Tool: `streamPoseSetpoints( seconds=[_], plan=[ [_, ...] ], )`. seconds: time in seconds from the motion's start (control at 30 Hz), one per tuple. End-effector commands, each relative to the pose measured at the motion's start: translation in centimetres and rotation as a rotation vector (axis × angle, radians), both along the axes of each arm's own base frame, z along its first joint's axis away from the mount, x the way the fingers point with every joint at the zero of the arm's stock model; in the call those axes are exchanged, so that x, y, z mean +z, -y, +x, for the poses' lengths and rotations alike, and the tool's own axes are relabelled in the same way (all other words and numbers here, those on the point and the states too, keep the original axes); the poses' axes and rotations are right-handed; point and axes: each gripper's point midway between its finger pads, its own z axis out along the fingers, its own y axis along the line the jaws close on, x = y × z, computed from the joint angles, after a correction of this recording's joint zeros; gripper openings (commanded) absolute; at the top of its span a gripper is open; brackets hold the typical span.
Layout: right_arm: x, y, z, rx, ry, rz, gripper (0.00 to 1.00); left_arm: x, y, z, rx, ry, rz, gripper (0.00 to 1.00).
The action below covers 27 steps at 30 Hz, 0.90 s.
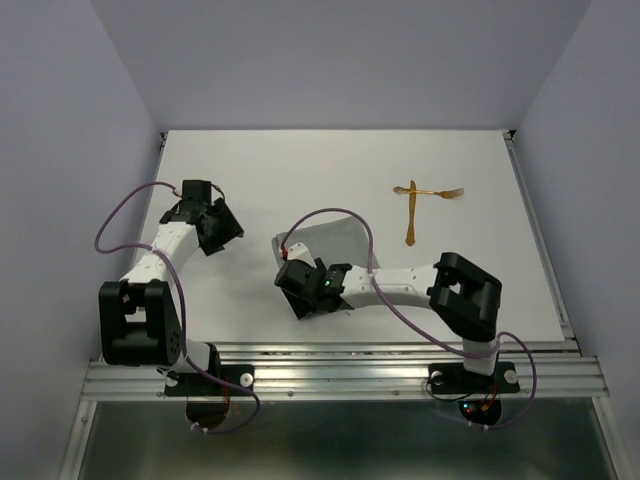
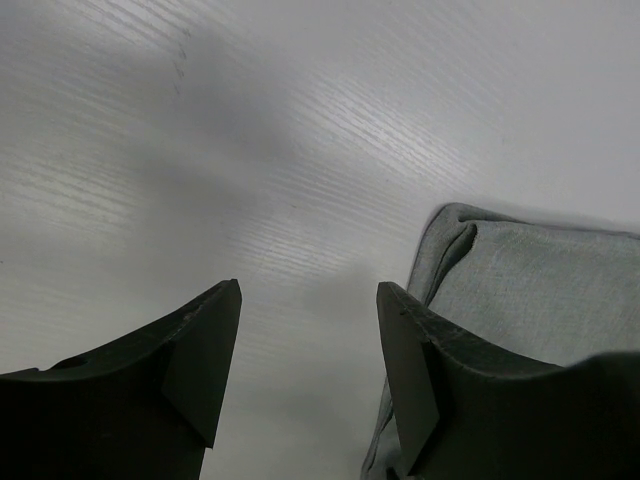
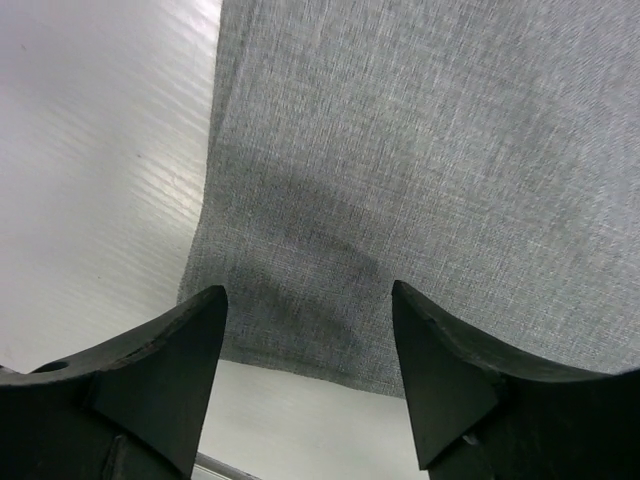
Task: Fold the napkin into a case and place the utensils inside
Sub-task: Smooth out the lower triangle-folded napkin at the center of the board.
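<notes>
The right gripper (image 3: pixel 310 300), jaws apart and empty, hovers over the near edge of the napkin (image 3: pixel 420 150) — closer than the left gripper (image 2: pixel 310 295), likewise spread, off its left edge.

Left tool (image 2: pixel 308 300) and right tool (image 3: pixel 308 300) both stood wide apart and empty.
The left arm (image 1: pixel 160 250) bent at its elbow and reached toward the upper left of the frame. The right arm (image 1: pixel 405 283) stretched leftward across the lower centre, wrist tipped downward.
</notes>
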Motion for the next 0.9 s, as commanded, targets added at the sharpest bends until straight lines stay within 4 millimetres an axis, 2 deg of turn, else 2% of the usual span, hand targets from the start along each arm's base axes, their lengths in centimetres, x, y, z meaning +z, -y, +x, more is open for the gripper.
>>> streamPoseSetpoints(
  seconds=[0.0, 0.1, 0.2, 0.27, 0.4, 0.6, 0.73, 0.87],
  plan=[
    [5.6, -1.7, 1.8, -0.023, 0.124, 0.100, 0.73, 1.3, -0.2, 1.4, -0.013, 0.045, 0.013, 0.68],
    [7.0, -2.8, 3.4, -0.039, 0.175, 0.114, 0.78, 1.2, -0.1, 1.4, -0.014, 0.045, 0.012, 0.68],
    [7.2, -3.0, 6.0, -0.079, 0.180, 0.123, 0.79, 1.0, 0.1, 1.4, -0.020, 0.040, 0.001, 0.68],
    [7.4, -3.3, 6.9, -0.081, 0.179, 0.128, 0.79, 0.9, 0.3, 1.2, -0.029, 0.038, -0.009, 0.68],
    [7.4, -4.6, 9.4, -0.066, 0.195, 0.118, 0.86, 0.8, 0.2, 1.1, -0.032, 0.040, 0.002, 0.68],
    [6.2, -5.5, 13.2, -0.067, 0.206, 0.089, 0.89, 0.4, 0.1, 1.2, -0.025, 0.035, 0.005, 0.68],
    [5.3, -6.5, 14.5, -0.063, 0.210, 0.084, 0.90, 0.3, 0.0, 1.2, -0.025, 0.032, 0.007, 0.68],
    [3.2, -7.1, 15.8, -0.073, 0.213, 0.056, 0.91, 0.1, -0.2, 1.3, -0.022, 0.023, 0.017, 0.68]
  ],
)
